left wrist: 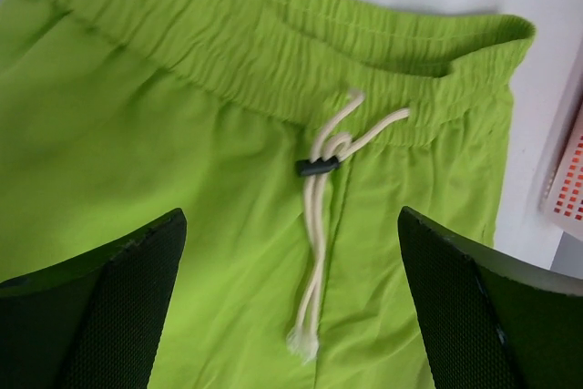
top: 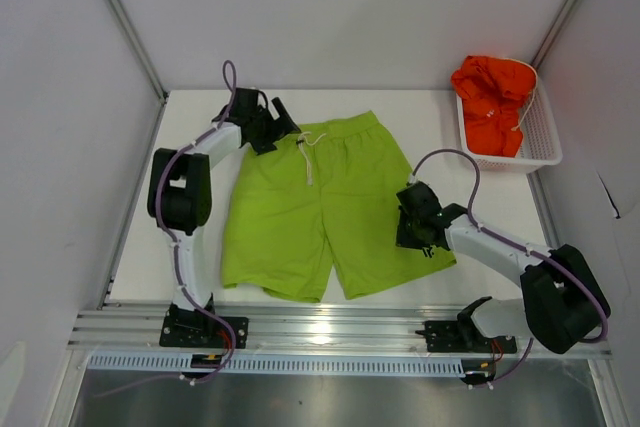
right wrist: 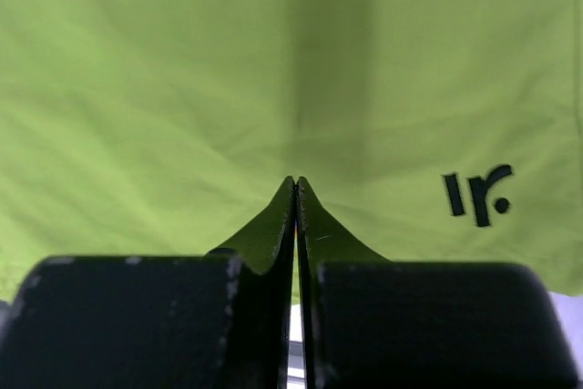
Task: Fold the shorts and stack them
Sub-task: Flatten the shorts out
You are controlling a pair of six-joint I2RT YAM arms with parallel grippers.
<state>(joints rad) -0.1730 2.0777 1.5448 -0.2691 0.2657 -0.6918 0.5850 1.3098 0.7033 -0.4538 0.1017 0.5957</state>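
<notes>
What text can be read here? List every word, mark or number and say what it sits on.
"ir." - small black logo on the green shorts, seen by the right wrist camera; the first letter is uncertain.
On the orange shorts: any print is too small to read in the top view.
No other text shows.

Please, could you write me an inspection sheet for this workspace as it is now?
Surface: white table, mostly covered by the shorts.
Job's things: lime green shorts spread flat; orange-red shorts crumpled in the white mesh basket.
Clutter: nothing seen.
Grippers: left gripper open above the drawstring; right gripper shut over the flat green fabric of a leg.
Cables: purple cables run along both arms.
Surroundings: white enclosure walls; metal rail at the near edge.
</notes>
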